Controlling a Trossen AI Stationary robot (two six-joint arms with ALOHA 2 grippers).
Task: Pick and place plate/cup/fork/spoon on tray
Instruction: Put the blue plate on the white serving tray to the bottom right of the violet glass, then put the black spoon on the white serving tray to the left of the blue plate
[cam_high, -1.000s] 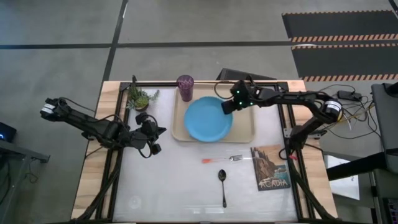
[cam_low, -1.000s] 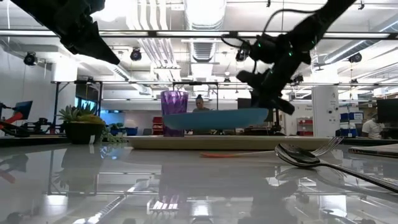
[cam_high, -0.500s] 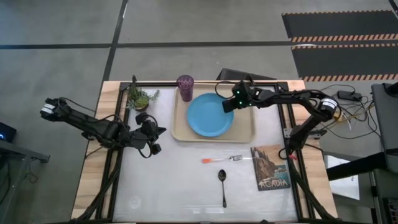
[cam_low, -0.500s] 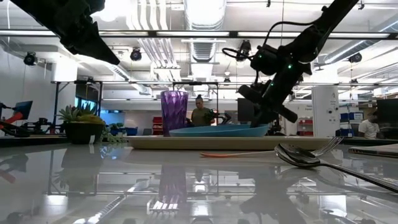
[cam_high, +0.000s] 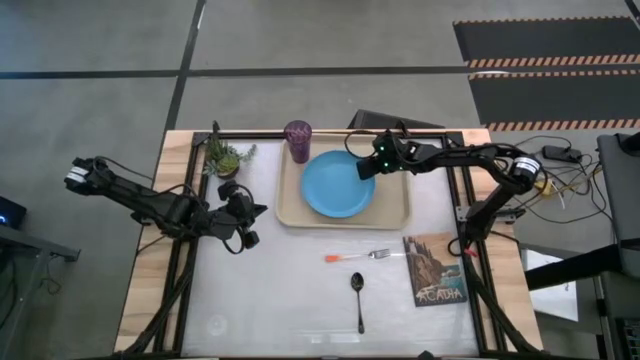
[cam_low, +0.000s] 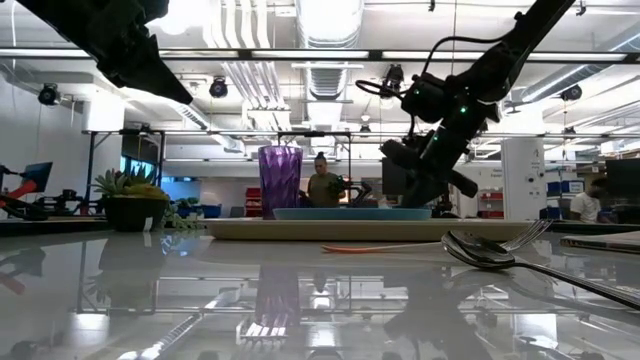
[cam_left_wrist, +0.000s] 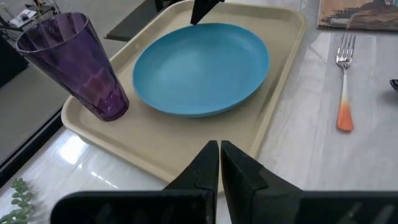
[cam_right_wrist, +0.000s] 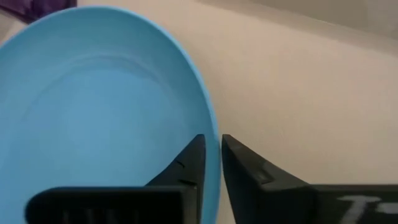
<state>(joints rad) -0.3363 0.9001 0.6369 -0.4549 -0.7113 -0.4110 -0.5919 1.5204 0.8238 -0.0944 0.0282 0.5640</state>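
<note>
While the round plate (cam_high: 336, 186) lies flat, the right end effector (cam_high: 364, 170) pinches its rim.

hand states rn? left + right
Left hand: shut, holding nothing, waiting beside the tray.
Right hand: shut on the plate rim, plate lying flat on the tray.

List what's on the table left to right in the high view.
Left end effector → plant → cup → plate → right end effector → book.
</note>
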